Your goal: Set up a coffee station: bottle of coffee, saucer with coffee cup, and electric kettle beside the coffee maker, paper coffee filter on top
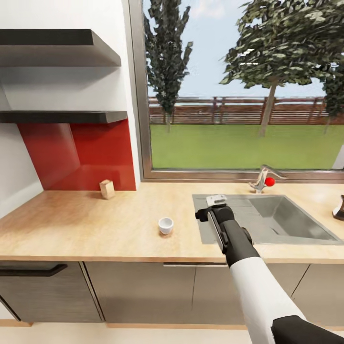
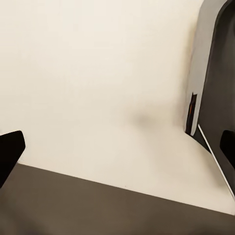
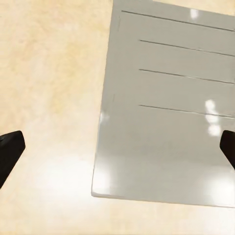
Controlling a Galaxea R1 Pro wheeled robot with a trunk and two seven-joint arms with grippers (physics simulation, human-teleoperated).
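Observation:
The coffee cup, small and white, stands upright on the light wood countertop, near its front edge. My right gripper hovers to the cup's right, over the grooved drainboard of the steel sink. In the right wrist view the right gripper is open, its dark fingertips wide apart above the drainboard's corner with nothing between them. The left wrist view has my left gripper open too, facing a pale surface and a grey panel edge.
A small tan block-like object stands at the back by the red backsplash. Two dark shelves hang at upper left. A tap with a red knob sits behind the sink. A dark object is cut off at the right edge.

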